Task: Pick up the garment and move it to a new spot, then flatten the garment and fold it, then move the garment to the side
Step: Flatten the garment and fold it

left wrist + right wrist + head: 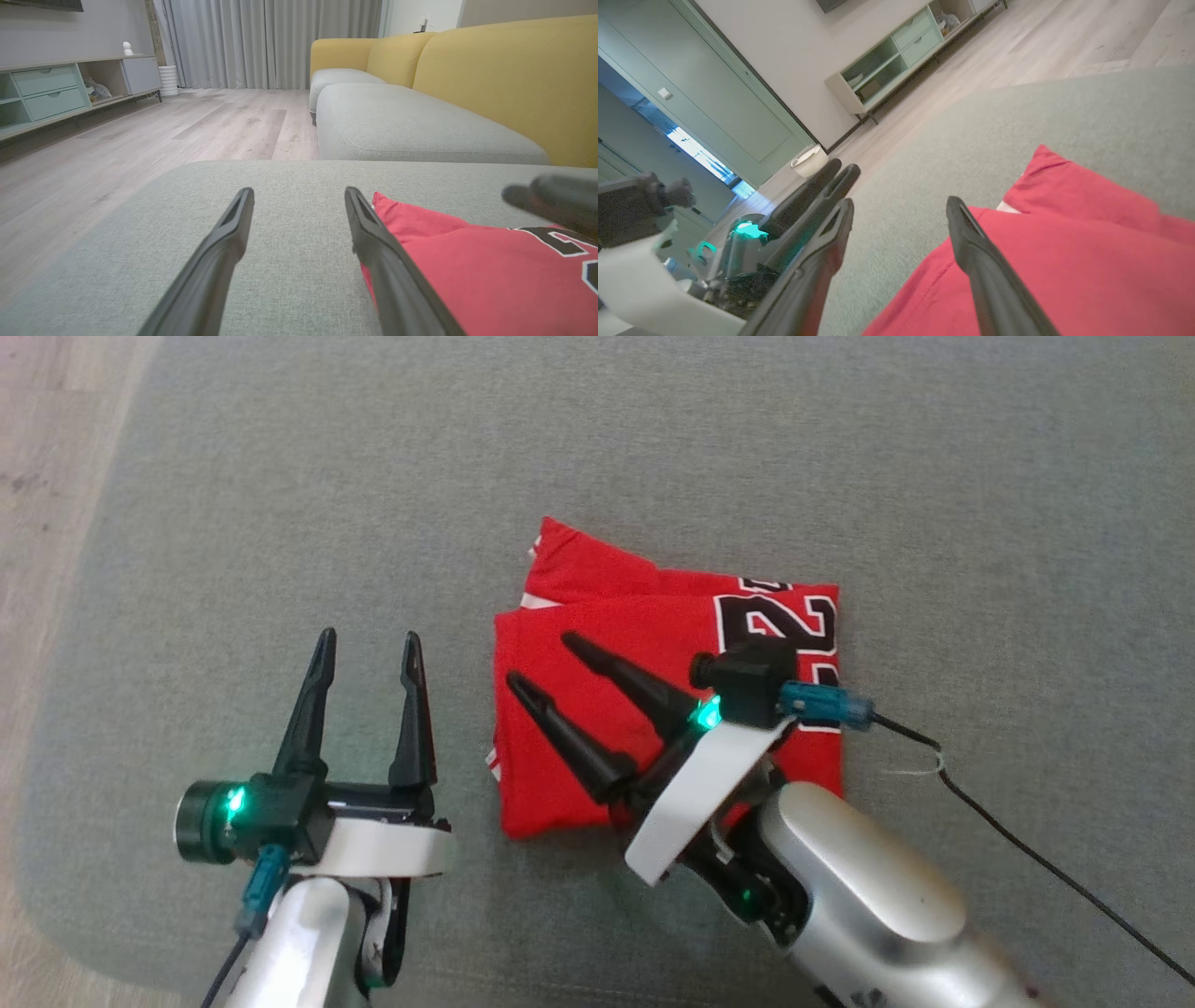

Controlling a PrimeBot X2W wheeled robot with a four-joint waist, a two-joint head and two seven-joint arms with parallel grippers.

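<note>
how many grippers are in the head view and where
2. The left gripper is over bare grey cushion, left of the folded red jersey; the right gripper is over the jersey's left half. Both are open.

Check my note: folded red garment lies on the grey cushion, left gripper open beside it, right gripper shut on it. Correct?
No. The right gripper is open, fingers spread over the garment, as the head view shows. The rest holds: garment folded on the cushion, left gripper open beside it.
</note>
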